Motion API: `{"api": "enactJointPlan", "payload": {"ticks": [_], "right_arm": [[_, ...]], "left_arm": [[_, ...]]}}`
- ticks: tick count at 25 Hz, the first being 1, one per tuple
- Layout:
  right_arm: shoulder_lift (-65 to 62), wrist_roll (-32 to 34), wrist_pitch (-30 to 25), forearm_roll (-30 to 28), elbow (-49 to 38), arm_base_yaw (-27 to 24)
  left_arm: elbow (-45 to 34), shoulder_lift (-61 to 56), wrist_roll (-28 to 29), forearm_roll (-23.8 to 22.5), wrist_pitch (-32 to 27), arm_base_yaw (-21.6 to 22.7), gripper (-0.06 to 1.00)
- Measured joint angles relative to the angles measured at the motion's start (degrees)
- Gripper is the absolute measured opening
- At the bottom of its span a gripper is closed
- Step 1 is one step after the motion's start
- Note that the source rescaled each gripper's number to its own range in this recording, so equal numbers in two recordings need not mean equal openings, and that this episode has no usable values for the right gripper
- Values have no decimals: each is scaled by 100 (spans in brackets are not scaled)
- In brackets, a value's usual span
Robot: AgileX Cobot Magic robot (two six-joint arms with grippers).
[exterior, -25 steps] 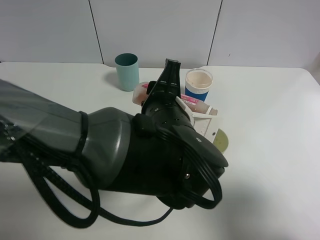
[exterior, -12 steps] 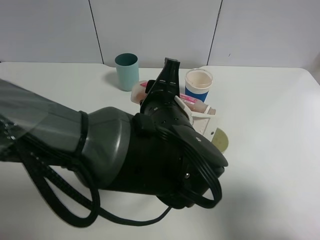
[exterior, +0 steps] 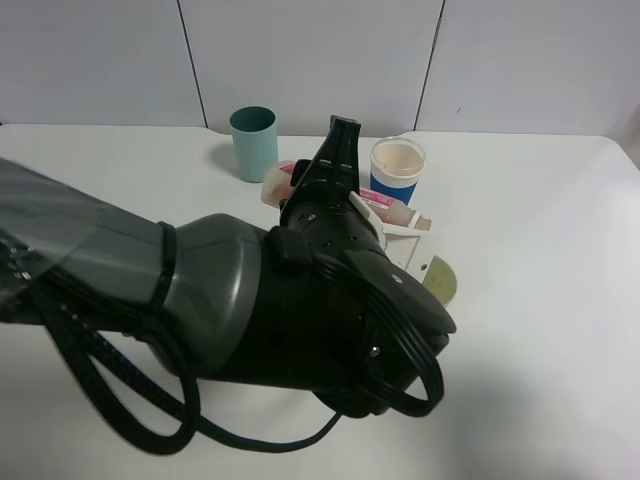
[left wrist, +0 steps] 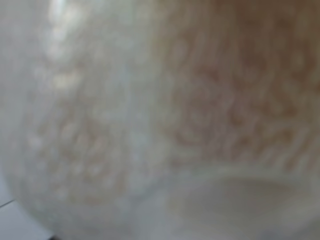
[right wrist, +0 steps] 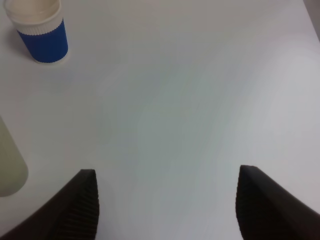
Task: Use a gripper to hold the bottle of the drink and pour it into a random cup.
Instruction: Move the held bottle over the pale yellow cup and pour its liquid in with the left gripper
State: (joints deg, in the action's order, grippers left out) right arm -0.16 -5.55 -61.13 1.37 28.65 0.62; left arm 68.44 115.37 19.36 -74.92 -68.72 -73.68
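Observation:
My left gripper [exterior: 393,232], a white claw on the bulky black arm, is shut on the bottle [exterior: 398,213]. It holds the bottle tipped nearly on its side above the table. One end of the bottle sticks out left of the arm, the other to the right. The pale yellowish-green cup [exterior: 441,279] stands just below the right end, mostly hidden by the arm. In the left wrist view the bottle [left wrist: 200,100] with the brown drink fills the blurred picture. My right gripper [right wrist: 167,210] is open and empty over bare table. The cup [right wrist: 10,167] shows at that picture's edge.
A teal cup [exterior: 254,142] stands at the back, left of the arm. A white cup with a blue sleeve [exterior: 397,170] stands behind the bottle and also shows in the right wrist view [right wrist: 37,30]. The white table [exterior: 540,300] runs to the wall behind.
The left arm and the tipped bottle have shifted very slightly to the left. Nothing else has visibly moved.

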Motion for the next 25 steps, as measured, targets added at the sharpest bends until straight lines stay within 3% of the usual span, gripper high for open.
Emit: {"api": "enactJointPlan", "payload": {"ticks": [25], "right_arm": [[0,0,0,0,0,0]], "left_arm": [[0,0,-23,-32,0,0,1]]}}
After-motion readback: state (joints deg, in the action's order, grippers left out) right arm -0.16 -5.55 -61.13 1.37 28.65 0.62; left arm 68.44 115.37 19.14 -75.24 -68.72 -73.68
